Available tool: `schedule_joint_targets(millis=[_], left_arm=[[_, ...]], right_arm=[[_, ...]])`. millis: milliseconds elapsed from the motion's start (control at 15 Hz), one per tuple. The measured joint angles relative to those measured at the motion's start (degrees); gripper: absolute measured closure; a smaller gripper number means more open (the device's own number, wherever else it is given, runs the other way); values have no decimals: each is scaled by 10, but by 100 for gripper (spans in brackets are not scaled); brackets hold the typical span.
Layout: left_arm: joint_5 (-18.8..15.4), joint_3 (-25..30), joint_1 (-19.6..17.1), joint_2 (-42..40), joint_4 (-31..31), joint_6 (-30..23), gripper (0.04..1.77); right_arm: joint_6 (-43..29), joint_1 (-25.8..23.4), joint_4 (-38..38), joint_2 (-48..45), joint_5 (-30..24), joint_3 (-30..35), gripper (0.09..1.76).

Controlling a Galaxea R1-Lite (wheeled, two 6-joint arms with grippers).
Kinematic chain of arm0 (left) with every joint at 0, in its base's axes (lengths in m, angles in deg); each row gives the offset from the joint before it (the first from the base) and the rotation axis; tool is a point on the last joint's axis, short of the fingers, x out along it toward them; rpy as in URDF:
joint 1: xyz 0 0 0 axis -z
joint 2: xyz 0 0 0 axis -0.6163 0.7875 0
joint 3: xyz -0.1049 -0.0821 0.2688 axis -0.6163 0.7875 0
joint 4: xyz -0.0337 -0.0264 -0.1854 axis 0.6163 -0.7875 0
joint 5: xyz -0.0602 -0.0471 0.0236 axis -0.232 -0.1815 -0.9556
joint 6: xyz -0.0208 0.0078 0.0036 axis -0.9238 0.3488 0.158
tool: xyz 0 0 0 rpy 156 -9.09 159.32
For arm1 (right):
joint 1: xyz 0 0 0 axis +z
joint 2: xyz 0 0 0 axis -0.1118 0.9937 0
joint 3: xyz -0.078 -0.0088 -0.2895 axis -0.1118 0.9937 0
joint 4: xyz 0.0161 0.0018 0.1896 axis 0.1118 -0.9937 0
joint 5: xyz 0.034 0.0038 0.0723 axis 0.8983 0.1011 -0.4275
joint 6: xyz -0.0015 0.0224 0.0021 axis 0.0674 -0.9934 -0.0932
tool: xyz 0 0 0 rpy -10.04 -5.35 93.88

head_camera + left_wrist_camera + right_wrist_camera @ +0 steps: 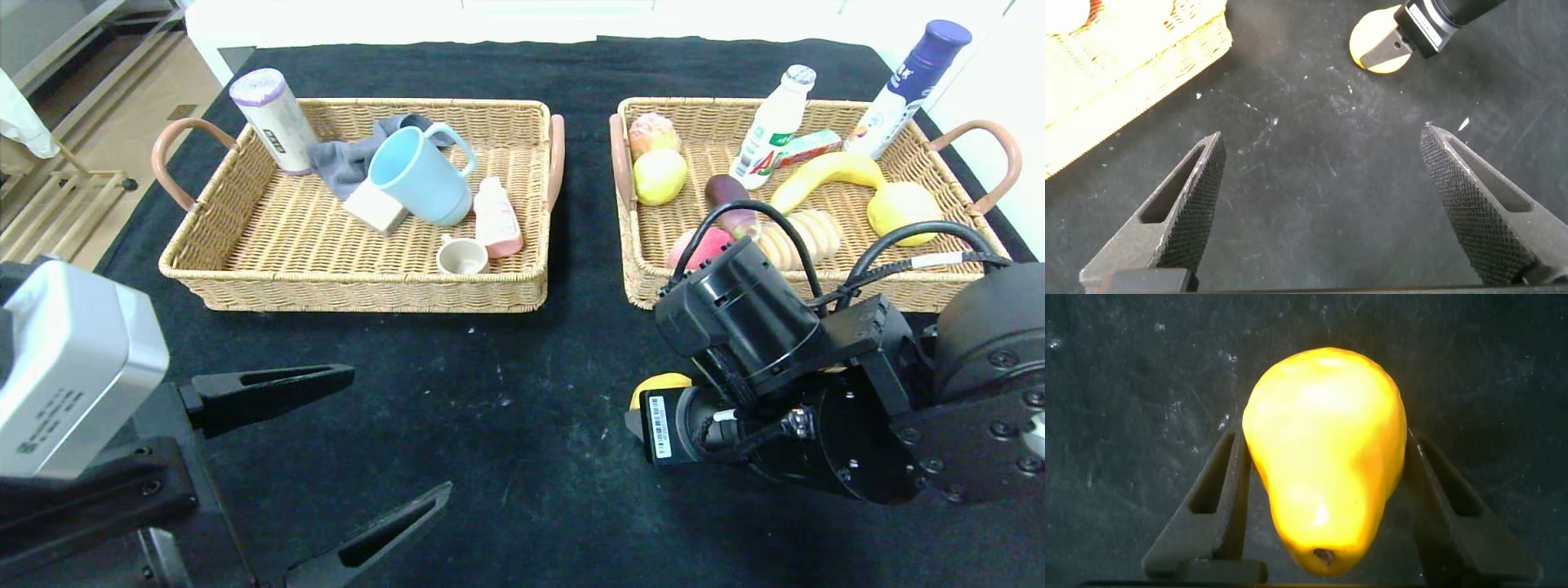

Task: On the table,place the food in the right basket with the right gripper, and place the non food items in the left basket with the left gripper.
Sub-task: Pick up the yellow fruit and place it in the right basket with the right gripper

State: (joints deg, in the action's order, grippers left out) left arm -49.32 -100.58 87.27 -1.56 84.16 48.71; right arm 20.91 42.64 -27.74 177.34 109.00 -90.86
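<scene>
One yellow pear (1323, 457) lies on the black table (506, 408), just in front of the right basket (816, 278). The right end effector (1323, 506) has a finger along each flank of the pear, touching or nearly so; whether it grips cannot be told. The left end effector (1323, 204) hovers with its jaws spread wide over bare cloth, holding nothing. Two wicker baskets stand side by side with a dark strip between them; the left basket (359, 286) holds one blue mug (420, 175).

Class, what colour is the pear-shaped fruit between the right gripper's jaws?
Yellow. The pear shows best in the right wrist view.
</scene>
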Motion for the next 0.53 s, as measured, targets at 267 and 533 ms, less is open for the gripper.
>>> schedule_joint_targets(millis=[267, 533], left_arm=[[0, 1, 0, 0, 0, 1, 9], [1, 1, 0, -1, 0, 2, 9]], right_arm=[[0, 1, 0, 0, 0, 0, 70], [1, 7, 0, -3, 0, 0, 71]])
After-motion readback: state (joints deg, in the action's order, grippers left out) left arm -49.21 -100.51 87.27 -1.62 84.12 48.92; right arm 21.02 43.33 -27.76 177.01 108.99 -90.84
